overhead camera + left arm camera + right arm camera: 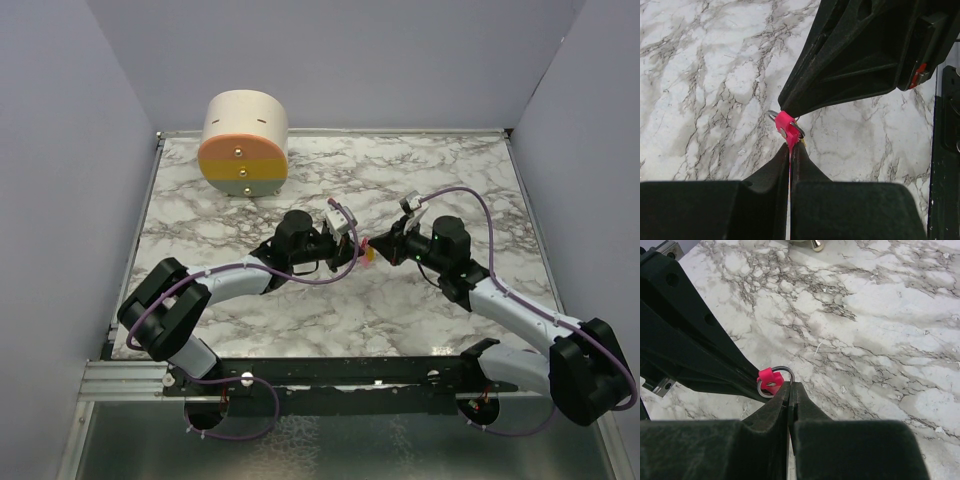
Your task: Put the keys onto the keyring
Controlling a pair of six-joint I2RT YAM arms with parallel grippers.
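From above, my left gripper [357,250] and right gripper [383,243] meet tip to tip over the middle of the table [450,160], well clear of its edges. The pink keyring [366,243] sits between the tips, and the yellow-orange keys [371,257] show just on its right side. I cannot tell what the keys touch. A cream-and-orange cylinder [245,143] stands at the far left corner.

In my left wrist view, my left fingers [771,172] are clamped on the strap. Its free end, with its metal ring [772,115], pokes out against the tip of my right gripper [786,109].

In my right wrist view, my right fingers [807,407] are pressed tight together, their tip at the ring. I cannot tell whether anything is pinched between them.
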